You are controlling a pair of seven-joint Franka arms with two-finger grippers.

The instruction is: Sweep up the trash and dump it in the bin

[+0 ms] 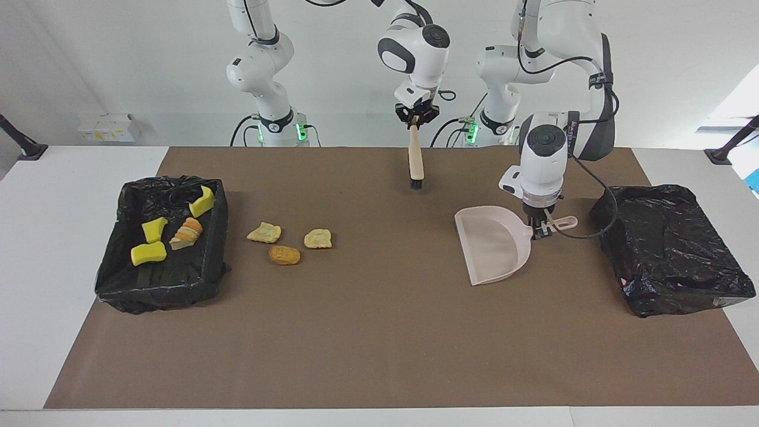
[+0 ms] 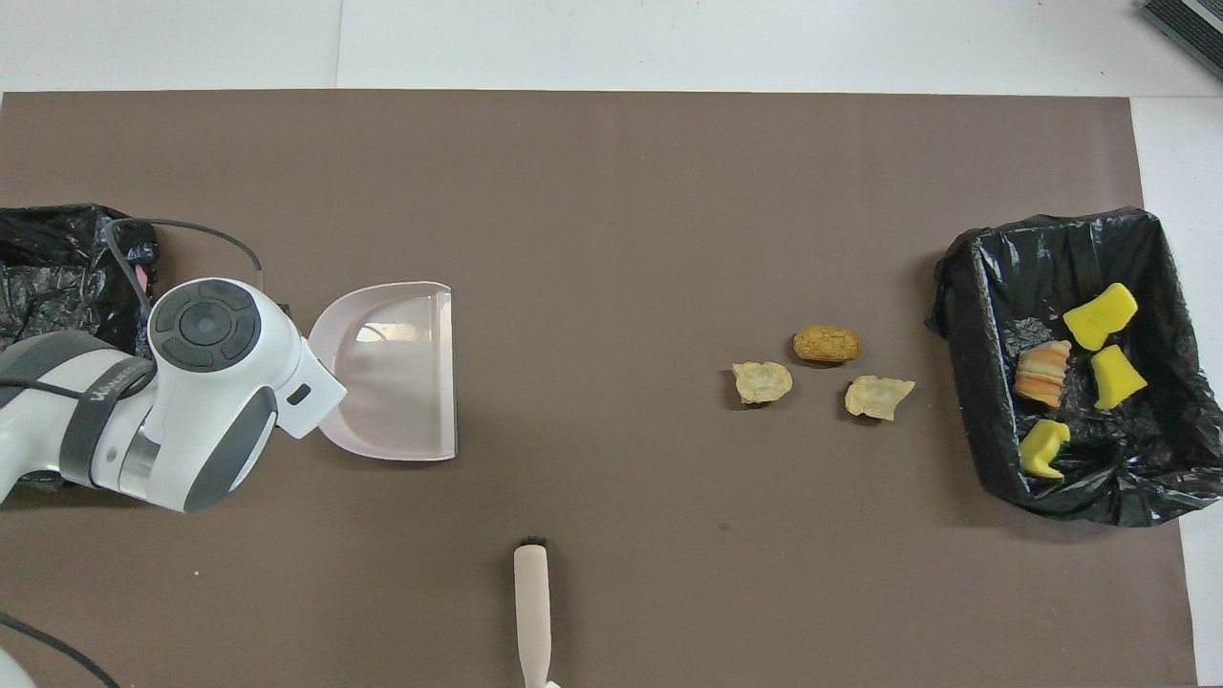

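right gripper clamped on brush handle top, brush hanging bristles-down, off the mat. left gripper closed on dustpan handle; pan flat on mat. 3 scraps loose on mat toward right arm's end from brush, just beside bin; 4 more scraps inside it. risk: brush held by its tip may pivot on contact & flick scraps. pan well apart from scraps. 2nd black bag beside pan. path clear.

In the overhead view the left arm's white wrist covers the dustpan handle and the left gripper. The brush handle runs off the bottom edge, so the right gripper is out of that view. The black-lined bin at the left arm's end is cut by the edge.
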